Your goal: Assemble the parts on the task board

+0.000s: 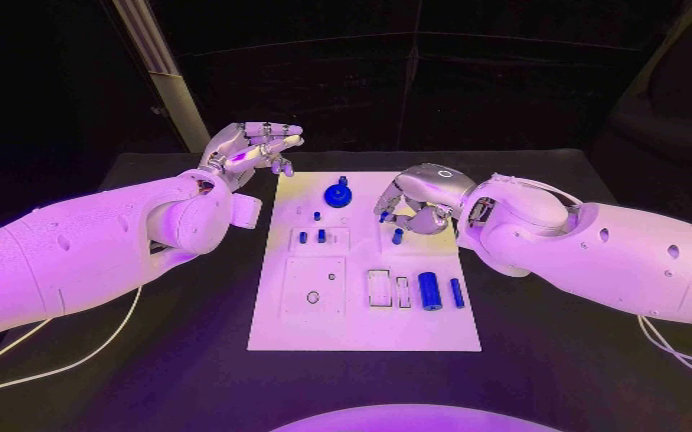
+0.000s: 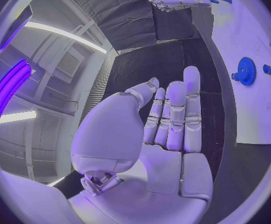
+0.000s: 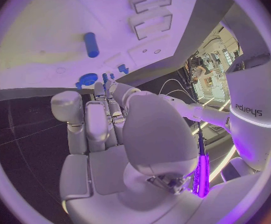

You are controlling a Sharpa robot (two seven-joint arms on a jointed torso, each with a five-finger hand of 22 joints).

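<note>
Our two arms: smooth white shells, silver segmented hands.
Left hand (image 1: 254, 148), right hand (image 1: 415, 199); we see thin white cables trailing by both arms, "sharpa" lettering on one shell.

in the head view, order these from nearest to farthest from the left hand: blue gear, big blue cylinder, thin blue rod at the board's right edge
From the left hand:
1. Blue gear, at the board's far end, just right of the hand.
2. Big blue cylinder, on the board's near right part.
3. Thin blue rod, beside the cylinder, at the right edge.
</note>
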